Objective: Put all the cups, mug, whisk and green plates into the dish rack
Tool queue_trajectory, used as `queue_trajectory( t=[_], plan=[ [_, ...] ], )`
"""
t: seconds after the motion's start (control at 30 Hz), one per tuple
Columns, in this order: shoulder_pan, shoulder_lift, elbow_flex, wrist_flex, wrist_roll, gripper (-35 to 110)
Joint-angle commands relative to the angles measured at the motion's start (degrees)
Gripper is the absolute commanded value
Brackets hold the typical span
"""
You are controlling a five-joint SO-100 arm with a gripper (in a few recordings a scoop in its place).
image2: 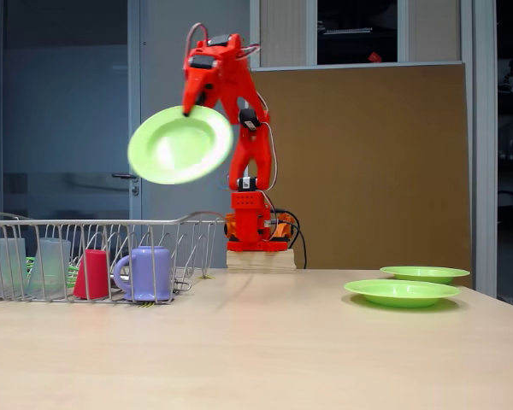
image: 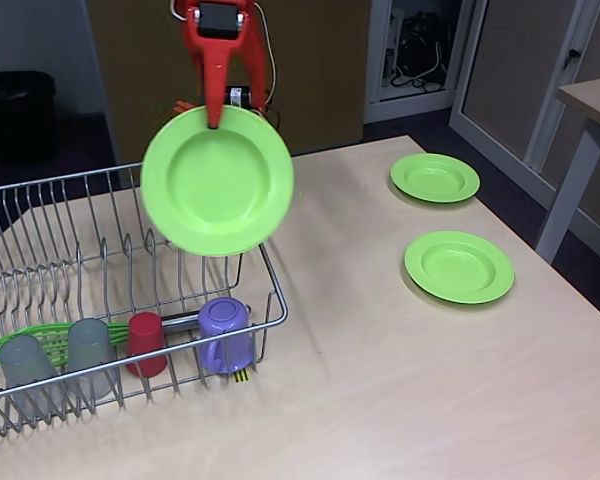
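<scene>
Your red arm (image: 220, 50) was up high, and your gripper (image: 216, 120) pinched the top rim of a green plate (image: 217, 182). In both fixed views the plate (image2: 180, 144) hung in the air, tipped so its hollow side faced out. It was above the dish rack (image: 40, 215), over the end nearest the arm, and it touched nothing but your gripper (image2: 188, 109).

The rack (image2: 85, 224) sat on the table (image: 400, 380). Along its front side stood four things in a row. In a fixed view you could see, from left to right, one grey cup (image: 25, 372), another grey cup (image: 90, 355), the red cup (image: 146, 343) and the purple mug (image: 225, 335). The red cup was upside down. The mug looked upside down too, with its handle toward the red cup. The whisk (image: 50, 340) lay flat in the rack behind the cups, its green loops at the left end. A little yellow and black marker was on the table at the rack's front edge, just under the mug.

Two more green plates lay flat on the table, well away from the rack. One plate (image: 435, 177) was farther back and the other plate (image: 459, 266) was closer to the front. They were near each other but did not touch.
</scene>
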Motion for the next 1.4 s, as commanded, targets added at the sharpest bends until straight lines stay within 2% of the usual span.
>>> queue_trajectory(
  t=[0.0, 0.17, 0.4, 1.37],
  plan=[
    [8.9, 4.1, 4.0, -0.6, 5.9, 0],
    [17.5, 7.2, 12.8, -3.6, 11.0, 0],
    [22.1, 7.8, 21.1, -9.5, 12.1, 0],
    [25.2, 10.0, 29.5, -12.2, 12.7, 0]
  ],
)
